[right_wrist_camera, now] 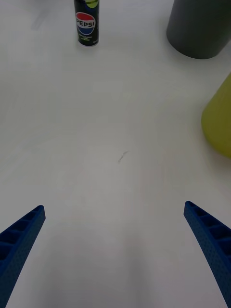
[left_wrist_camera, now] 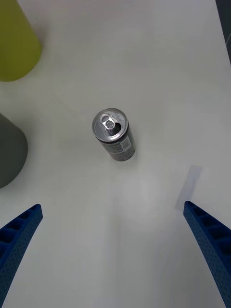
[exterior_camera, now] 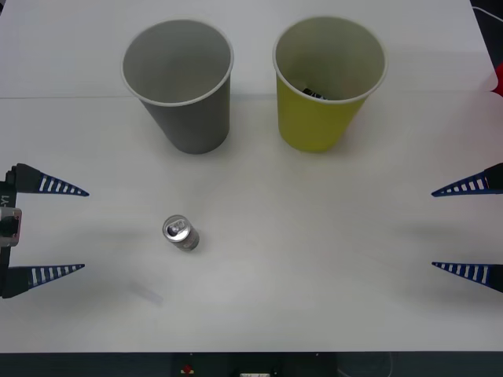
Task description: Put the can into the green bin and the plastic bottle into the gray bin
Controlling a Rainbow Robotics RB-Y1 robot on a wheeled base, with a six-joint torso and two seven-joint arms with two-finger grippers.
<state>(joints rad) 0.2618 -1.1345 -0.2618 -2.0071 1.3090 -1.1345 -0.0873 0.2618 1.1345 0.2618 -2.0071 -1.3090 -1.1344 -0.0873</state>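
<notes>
My 2 left gripper [exterior_camera: 82, 230] fingers are blue with pale ribbing along their inner faces, dark toward the base; my right gripper [exterior_camera: 434, 229] shows the same blue and pale stripes. The table [exterior_camera: 314, 259] under me is plain white, with 1 faint dark scuff [right_wrist_camera: 122, 157]. The can [exterior_camera: 181, 232] has a shiny silver top and dark sides; in my right wrist view its side carries a red, white and blue Pepsi roundel with white lettering and a green patch above. The gray bin [exterior_camera: 189, 118] is mid-gray outside, paler gray inside, with a white rim. The green bin [exterior_camera: 318, 118] is yellow-green, its rim pale, something dark inside it.
</notes>
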